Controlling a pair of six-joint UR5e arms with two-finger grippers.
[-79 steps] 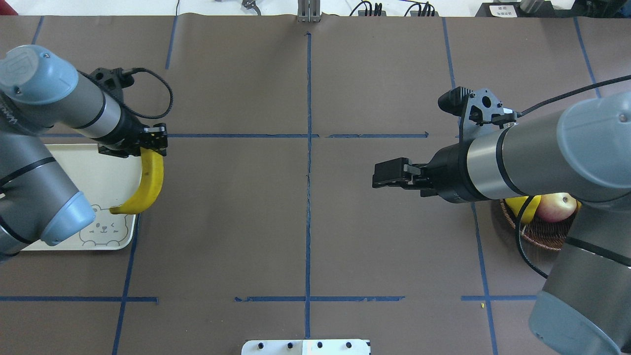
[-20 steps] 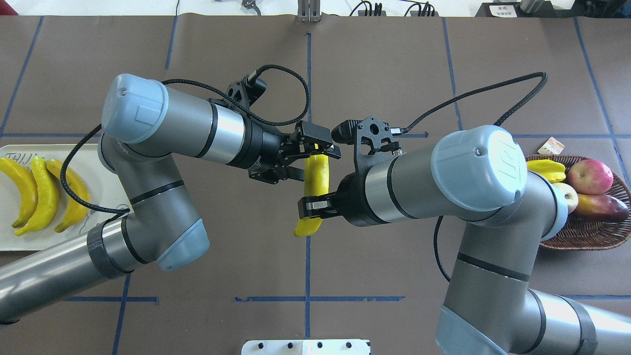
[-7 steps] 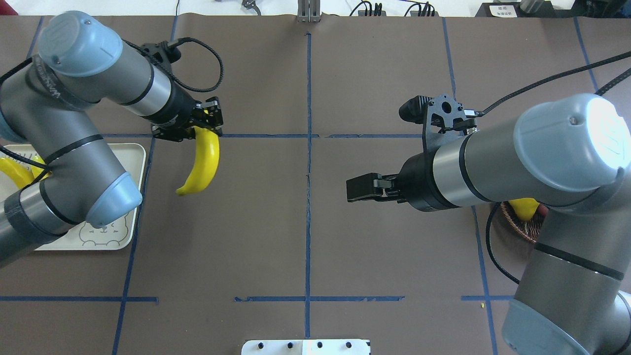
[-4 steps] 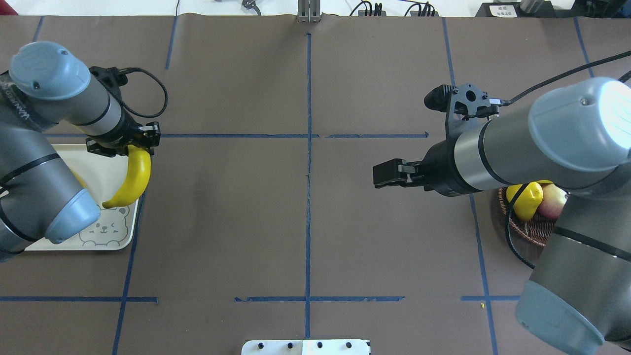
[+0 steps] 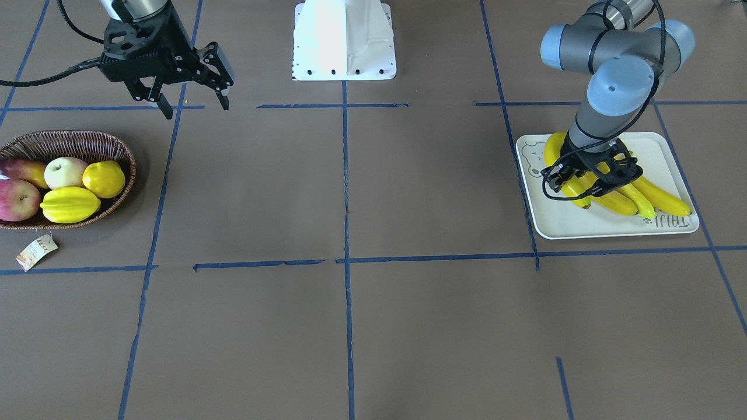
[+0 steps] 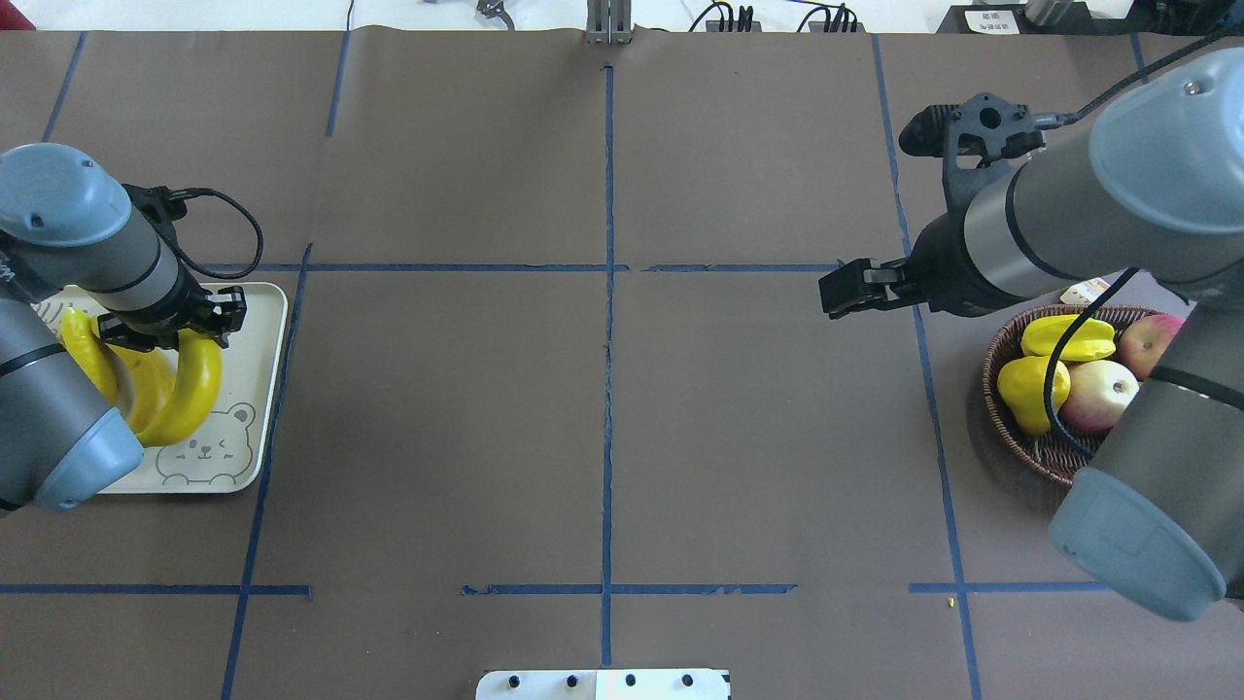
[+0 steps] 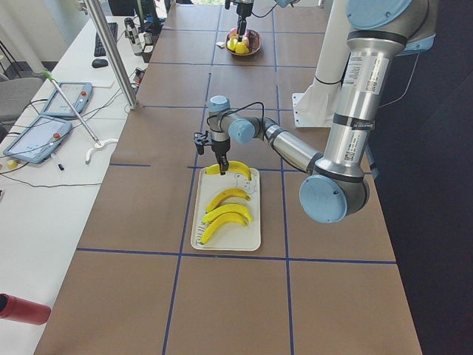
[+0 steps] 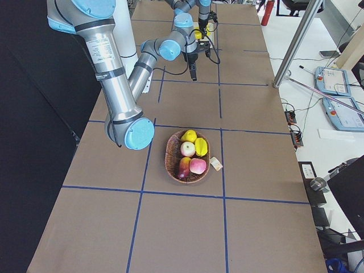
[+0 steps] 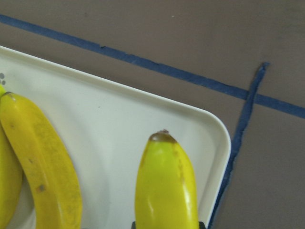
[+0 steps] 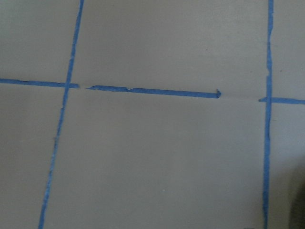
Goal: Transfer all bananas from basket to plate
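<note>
My left gripper [image 6: 180,329] is shut on the top of a banana [image 6: 199,379] and holds it low over the plate [image 6: 264,321], near the bear drawing. The wrist view shows that banana [image 9: 167,191] above the plate's [image 9: 114,119] corner, with another banana [image 9: 43,162] lying beside it. From the front, the left gripper [image 5: 589,175] stands over other bananas [image 5: 659,198] lying on the plate [image 5: 607,230]. My right gripper [image 5: 194,107] hangs open and empty, back from the basket [image 5: 125,153]. The basket [image 6: 1001,428] lies at the far right.
The basket holds a star fruit [image 5: 70,204], a lemon [image 5: 104,178] and apples [image 5: 17,198]; its paper tag [image 5: 36,251] lies on the table beside it. The white robot base [image 5: 344,41] sits at mid-table edge. Blue tape lines cross the brown mat.
My left gripper has carried the banana left and down, from the plate's edge to over the plate. The right arm has drawn back to the far right, uncovering the basket.
</note>
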